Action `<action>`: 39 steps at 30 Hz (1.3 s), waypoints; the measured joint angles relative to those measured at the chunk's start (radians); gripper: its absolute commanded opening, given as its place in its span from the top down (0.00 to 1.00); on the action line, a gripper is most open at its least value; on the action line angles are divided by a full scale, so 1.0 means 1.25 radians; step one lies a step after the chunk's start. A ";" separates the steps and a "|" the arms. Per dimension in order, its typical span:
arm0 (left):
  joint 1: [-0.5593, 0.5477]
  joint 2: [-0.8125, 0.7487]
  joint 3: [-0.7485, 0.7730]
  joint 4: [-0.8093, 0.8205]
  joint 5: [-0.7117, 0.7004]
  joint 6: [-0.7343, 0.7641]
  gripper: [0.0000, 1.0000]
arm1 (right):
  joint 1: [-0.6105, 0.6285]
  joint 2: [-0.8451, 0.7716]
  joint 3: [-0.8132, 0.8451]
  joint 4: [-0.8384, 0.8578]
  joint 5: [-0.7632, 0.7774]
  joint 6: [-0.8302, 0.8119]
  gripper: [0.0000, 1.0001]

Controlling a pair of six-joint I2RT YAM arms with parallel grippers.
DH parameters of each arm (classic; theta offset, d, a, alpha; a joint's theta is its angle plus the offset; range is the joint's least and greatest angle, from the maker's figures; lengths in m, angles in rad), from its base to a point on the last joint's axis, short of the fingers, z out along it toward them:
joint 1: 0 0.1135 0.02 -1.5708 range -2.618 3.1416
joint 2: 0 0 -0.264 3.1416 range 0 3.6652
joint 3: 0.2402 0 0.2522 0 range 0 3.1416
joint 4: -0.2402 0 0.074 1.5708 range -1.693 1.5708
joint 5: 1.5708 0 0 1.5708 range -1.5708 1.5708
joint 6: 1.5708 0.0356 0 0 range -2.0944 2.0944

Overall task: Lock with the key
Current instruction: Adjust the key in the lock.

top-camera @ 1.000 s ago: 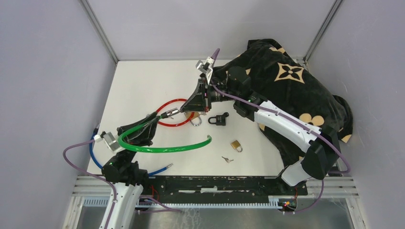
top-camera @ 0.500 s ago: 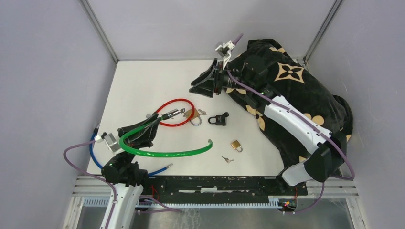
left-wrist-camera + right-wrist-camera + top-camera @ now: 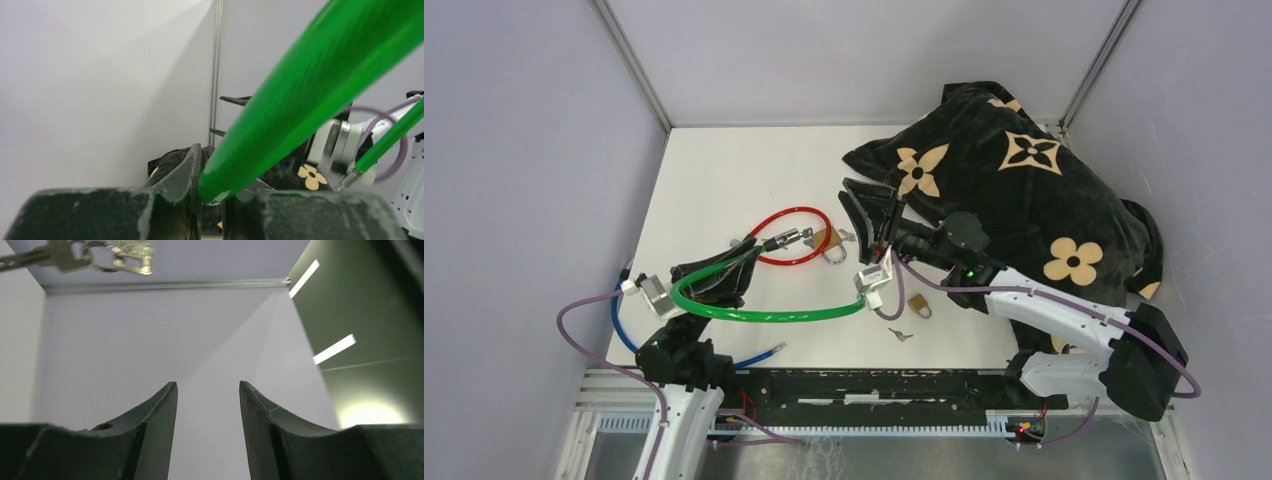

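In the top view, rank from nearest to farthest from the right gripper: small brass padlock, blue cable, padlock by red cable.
1. Padlock by the red cable, left of the right gripper.
2. Small brass padlock, nearer the bases.
3. Blue cable, far left.

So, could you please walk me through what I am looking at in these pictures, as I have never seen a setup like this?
These are two robot arms bolted at the near edge of a white table. The wide picture looks down from above and behind them. The other two come from small cameras on each wrist, so each shows its own tool up close. The left tool is closed on a green cable, which fills its wrist picture. The right tool is open and holds nothing. On the table lie a red cable loop with a brass padlock beside it, a smaller brass padlock, some keys, a blue cable and a black flowered blanket.
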 measured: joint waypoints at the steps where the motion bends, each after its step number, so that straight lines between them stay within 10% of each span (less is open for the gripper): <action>1: 0.000 0.000 0.002 -0.001 0.000 0.000 0.98 | 0.006 0.020 -0.012 0.024 0.010 -0.115 0.45; 12: 0.020 0.000 0.013 -0.003 -0.001 -0.001 0.98 | 0.060 0.078 -0.026 0.058 0.004 -0.544 0.46; 39: 0.022 0.004 0.015 -0.003 -0.002 -0.033 0.98 | 0.105 0.143 -0.023 0.015 0.024 -0.550 0.51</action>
